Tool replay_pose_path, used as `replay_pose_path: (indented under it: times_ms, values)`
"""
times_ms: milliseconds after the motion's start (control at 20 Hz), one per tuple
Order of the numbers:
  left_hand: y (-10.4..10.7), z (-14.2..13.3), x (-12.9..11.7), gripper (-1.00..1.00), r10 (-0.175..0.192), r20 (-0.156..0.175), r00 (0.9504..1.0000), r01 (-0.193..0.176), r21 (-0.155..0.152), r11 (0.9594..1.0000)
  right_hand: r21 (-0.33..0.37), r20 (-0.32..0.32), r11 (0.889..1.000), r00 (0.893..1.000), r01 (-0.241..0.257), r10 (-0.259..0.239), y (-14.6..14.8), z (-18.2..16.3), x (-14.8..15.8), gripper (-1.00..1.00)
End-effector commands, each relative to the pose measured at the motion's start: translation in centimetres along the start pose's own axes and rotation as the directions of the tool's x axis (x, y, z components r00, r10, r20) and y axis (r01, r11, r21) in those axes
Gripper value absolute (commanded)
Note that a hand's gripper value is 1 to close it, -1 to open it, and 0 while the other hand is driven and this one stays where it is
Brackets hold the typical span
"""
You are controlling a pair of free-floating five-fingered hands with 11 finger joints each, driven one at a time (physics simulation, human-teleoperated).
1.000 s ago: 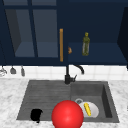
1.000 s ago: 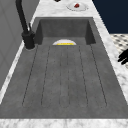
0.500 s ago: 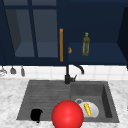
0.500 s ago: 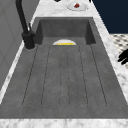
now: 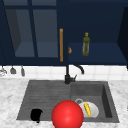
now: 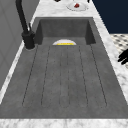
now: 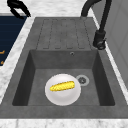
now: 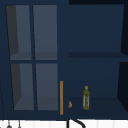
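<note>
Nothing is shifting at the sink from a second ago: the left hand (image 5: 36, 115) is still hanging over the front edge of the drainboard (image 5: 45, 95), fingers loosely open and gripping nothing. Just to its right a red ball (image 5: 67, 114) is sitting, and beyond it a corn cob (image 5: 87, 109) is lying on a white plate (image 5: 95, 110) in the basin.

Two plates (image 7: 62, 96), one corn cob (image 7: 62, 86), one bottle (image 5: 85, 44)

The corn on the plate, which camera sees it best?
The right side view: the whole corn lies in plain sight on the white plate in the basin. The front view shows it small beside a red ball; the left side view shows just a yellow sliver.
</note>
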Motion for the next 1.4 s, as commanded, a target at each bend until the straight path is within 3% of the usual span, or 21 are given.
replay_pose_path:
  times_ms: [0, 250, 450, 700, 950, 1150, 1350]
  values:
    - [0.0, 0.0, 0.0, 0.00, 0.000, 0.000, 1.0000, 0.000, 0.000, 1.0000, 0.031, 0.014, 0.999, 1.000, 0.010, -0.011, 0.3, -2.1, 0.7, -1.00]
    - [0.0, 0.0, 0.0, 0.00, 0.000, 0.000, 1.0000, 0.000, 0.000, 1.0000, 0.069, 0.033, 0.997, 0.999, 0.034, -0.036, 0.7, -5.1, 1.3, -1.00]
    - [0.0, 0.0, 0.0, 0.00, 0.000, 0.000, 1.0000, 0.000, 0.000, 1.0000, 0.079, 0.074, 0.991, 0.991, 0.104, -0.110, 1.7, -6.1, 1.0, -1.00]
    - [0.0, 0.0, 0.0, 0.00, 0.000, 0.000, 1.0000, 0.000, 0.000, 1.0000, 0.108, 0.129, 0.977, 0.972, 0.184, -0.198, 2.7, -7.7, 0.3, -1.00]
    - [0.0, 0.0, 0.0, 0.00, 0.000, 0.000, 1.0000, 0.000, 0.000, 1.0000, 0.180, 0.164, 0.956, 0.951, 0.232, -0.261, 2.6, -9.1, -0.9, -1.00]
    - [0.0, 0.0, 0.0, 0.00, 0.000, 0.000, 1.0000, 0.000, 0.000, 1.0000, 0.172, 0.151, 0.964, 0.962, 0.202, -0.229, 1.8, -8.7, -0.5, -1.00]
    - [0.0, 0.0, 0.0, 0.00, 0.000, 0.000, 1.0000, 0.000, 0.000, 1.0000, 0.167, 0.178, 0.951, 0.941, 0.259, -0.288, 2.7, -8.3, -2.3, -1.00]
